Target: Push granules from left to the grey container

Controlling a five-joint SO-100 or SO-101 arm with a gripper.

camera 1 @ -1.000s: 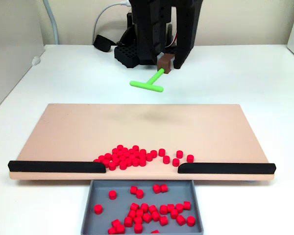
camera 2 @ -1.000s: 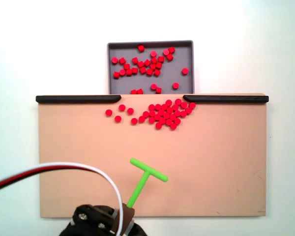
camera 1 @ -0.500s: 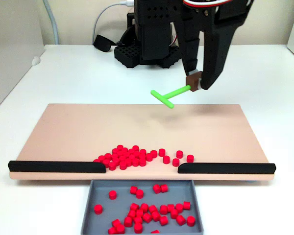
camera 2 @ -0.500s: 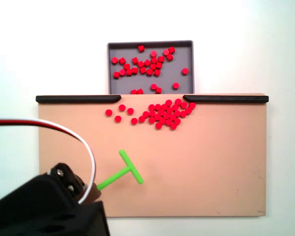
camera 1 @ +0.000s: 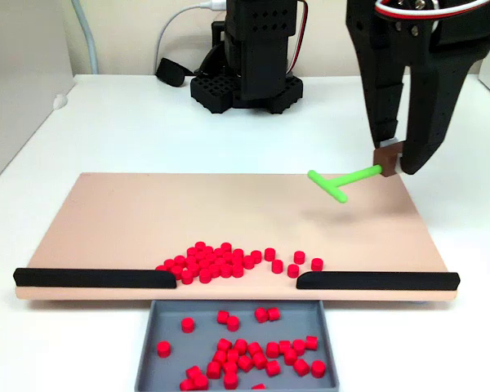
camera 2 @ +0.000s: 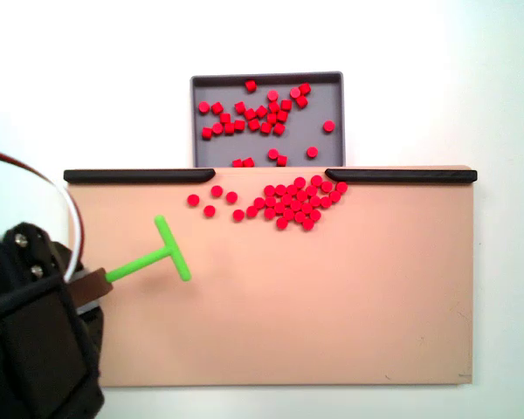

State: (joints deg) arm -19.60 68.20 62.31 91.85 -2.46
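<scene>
Red pea-sized granules (camera 2: 290, 204) heaped centre frame before the gap to the shallow grey container (camera 2: 267, 80); black two-finger gripper (camera 1: 389, 160) clamped on green T-shaped pusher (camera 2: 162, 254); advisable to lower behind stragglers, sweeping gapward.

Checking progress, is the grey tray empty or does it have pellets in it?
Partly filled: red granules lie scattered in the grey container.

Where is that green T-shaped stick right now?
In both fixed views the green pusher is held by the gripper above the tan board, beside the granules.
</scene>
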